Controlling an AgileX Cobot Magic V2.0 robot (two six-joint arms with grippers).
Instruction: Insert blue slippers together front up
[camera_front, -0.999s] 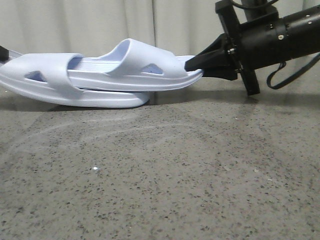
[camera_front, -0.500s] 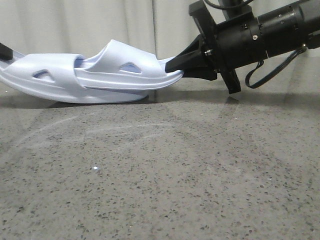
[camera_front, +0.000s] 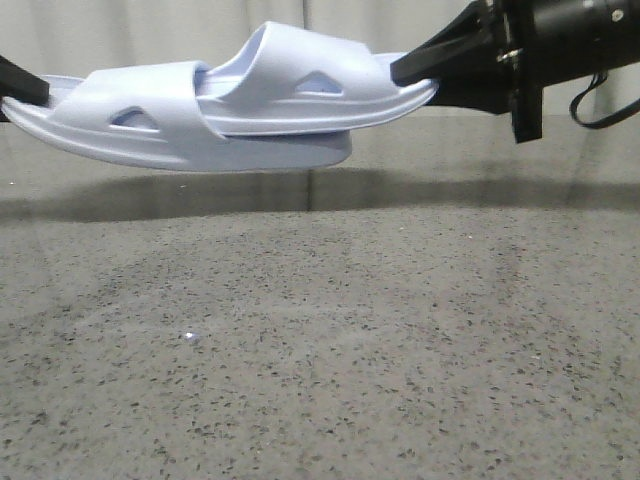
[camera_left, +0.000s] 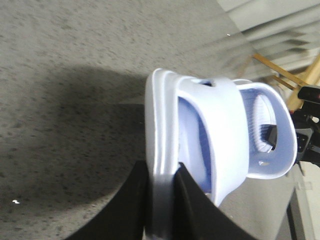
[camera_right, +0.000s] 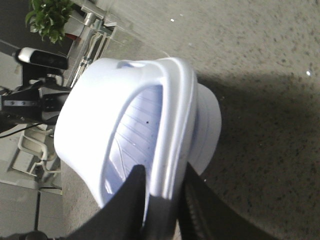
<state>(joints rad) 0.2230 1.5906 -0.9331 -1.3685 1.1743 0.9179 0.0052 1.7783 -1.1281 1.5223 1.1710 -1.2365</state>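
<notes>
Two pale blue slippers hang in the air above the table, one pushed into the other. The left slipper (camera_front: 130, 135) lies lower, and its strap covers the heel of the right slipper (camera_front: 300, 85), which rests on its footbed. My left gripper (camera_front: 15, 85) is shut on the left slipper's end at the far left. In the left wrist view the gripper (camera_left: 162, 187) clamps the sole edge (camera_left: 161, 125). My right gripper (camera_front: 415, 70) is shut on the right slipper's end. In the right wrist view the gripper (camera_right: 162, 192) pinches that sole rim (camera_right: 172, 125).
A dark speckled stone tabletop (camera_front: 320, 350) lies below, with the slippers' shadow on it. A pale curtain (camera_front: 150, 30) hangs behind. A potted plant (camera_right: 50, 17) and a metal rack stand beyond the table's edge in the right wrist view.
The slippers touched the table before; now both are lifted off it and sit higher and a little to the right. The right arm has risen with them.
</notes>
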